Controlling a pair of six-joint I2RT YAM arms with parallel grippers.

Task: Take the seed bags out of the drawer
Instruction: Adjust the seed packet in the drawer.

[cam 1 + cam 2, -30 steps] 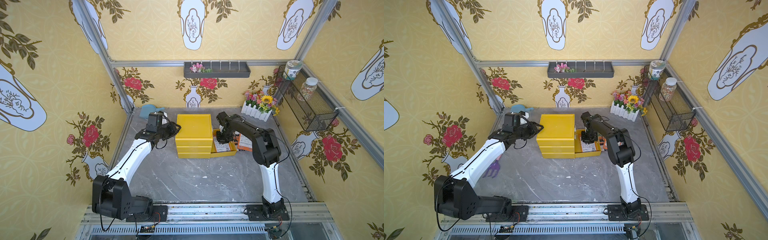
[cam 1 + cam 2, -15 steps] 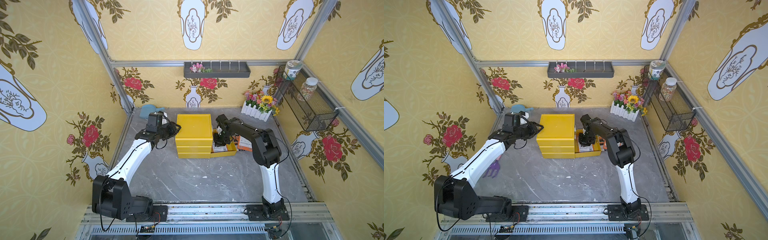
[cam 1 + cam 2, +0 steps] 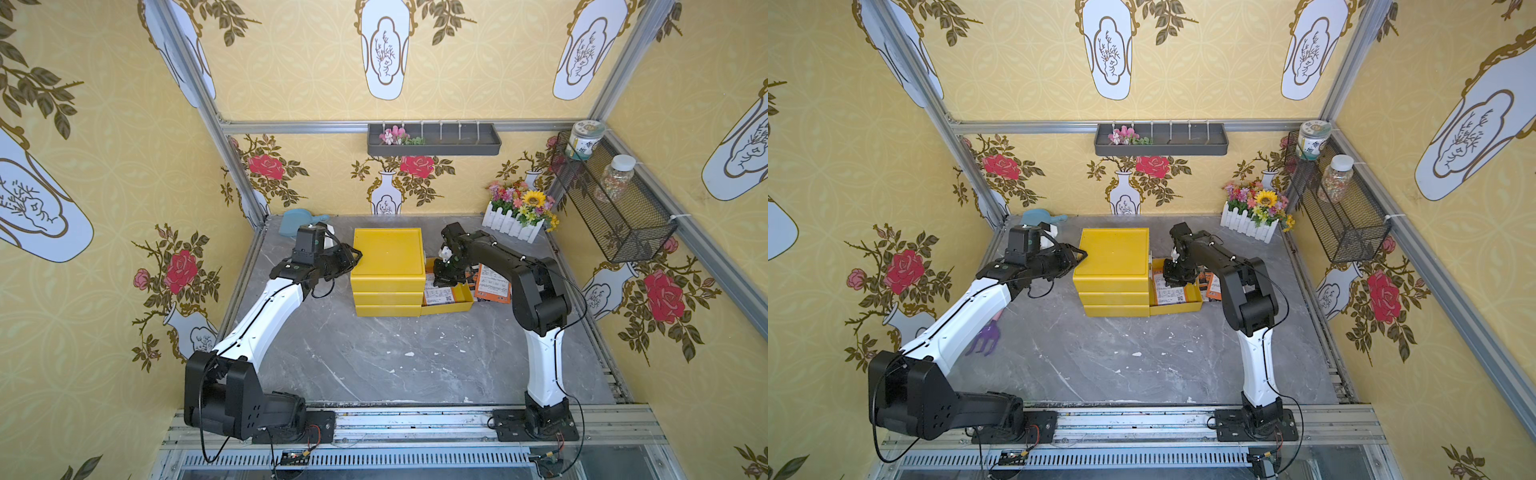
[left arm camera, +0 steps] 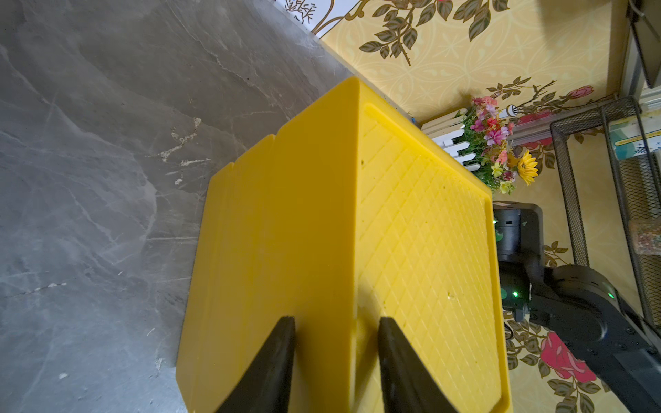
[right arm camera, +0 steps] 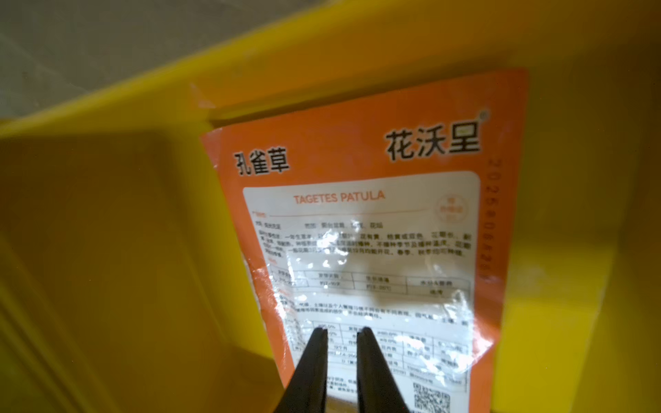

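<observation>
That glossy orange-and-white seed packet (image 5: 361, 232) in the yellow plastic drawer (image 3: 449, 306) looks light, limp, slippery: I'd pinch an edge. Right gripper (image 5: 341, 330), a slit open, holds nothing; left gripper (image 4: 336, 320) hovers part open at the yellow chest's top edge

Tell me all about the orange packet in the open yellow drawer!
The seed bag is a flat, glossy packet, orange-edged with a white panel of small print, the words TAGETES PATULA and a QR code. It lies text-side up in the open drawer, slightly crinkled. The right gripper, jaws nearly together, hovers over it; contact unclear.
</observation>
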